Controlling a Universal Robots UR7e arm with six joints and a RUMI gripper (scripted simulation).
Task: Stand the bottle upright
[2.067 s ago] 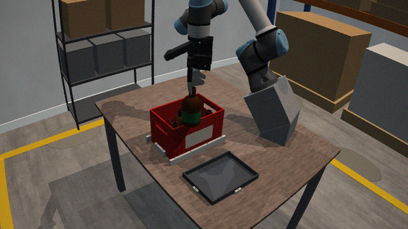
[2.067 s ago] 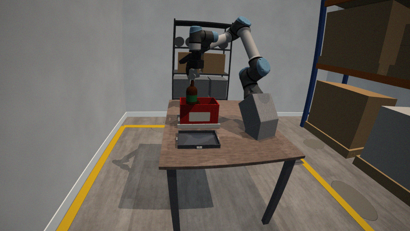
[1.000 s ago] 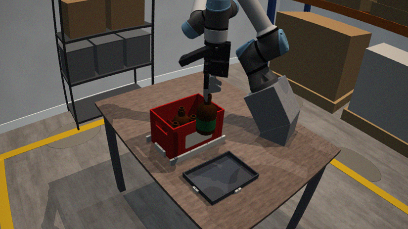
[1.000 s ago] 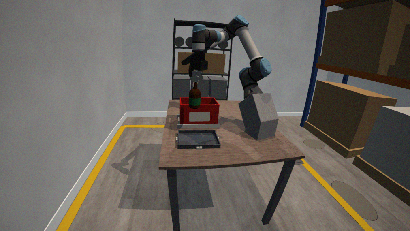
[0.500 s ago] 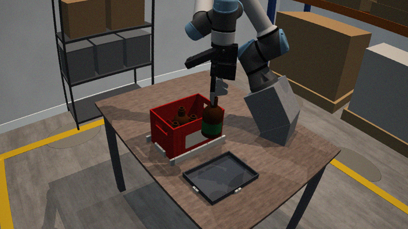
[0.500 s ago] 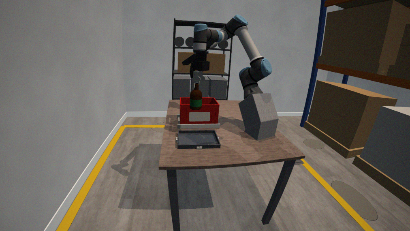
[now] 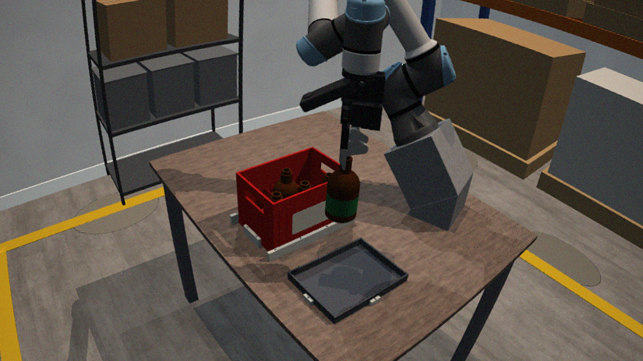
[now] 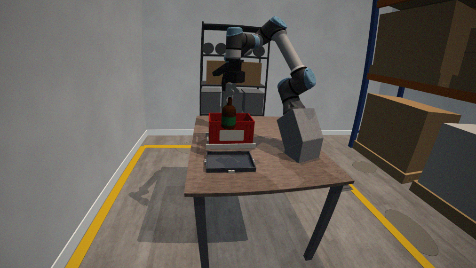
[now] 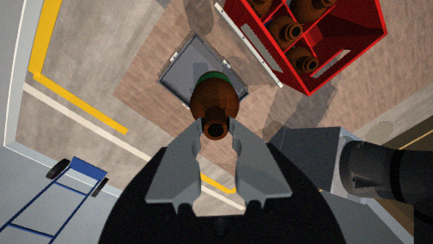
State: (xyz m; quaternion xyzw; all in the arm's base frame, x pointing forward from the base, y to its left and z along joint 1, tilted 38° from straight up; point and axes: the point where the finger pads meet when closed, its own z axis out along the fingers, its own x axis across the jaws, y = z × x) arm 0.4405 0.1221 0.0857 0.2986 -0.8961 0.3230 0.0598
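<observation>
My gripper (image 7: 345, 155) is shut on the neck of a brown bottle with a green label (image 7: 342, 193). The bottle hangs upright in the air, above the table between the red crate (image 7: 284, 199) and the dark tray (image 7: 347, 278). In the wrist view the gripper (image 9: 215, 127) pinches the bottle (image 9: 214, 102) just below its opening, and the tray (image 9: 193, 70) lies underneath, partly hidden by the bottle. The crate (image 9: 307, 39) at the top right of that view holds several brown bottles (image 9: 290, 31). In the exterior view the bottle (image 8: 228, 114) hangs in front of the crate (image 8: 231, 130), behind the tray (image 8: 230, 161).
The crate stands on a pale base plate (image 7: 282, 243). The robot's grey base block (image 7: 431, 174) stands on the table to the right of the crate. A shelf rack (image 7: 158, 46) stands behind the table, and large boxes (image 7: 504, 86) stand at the right.
</observation>
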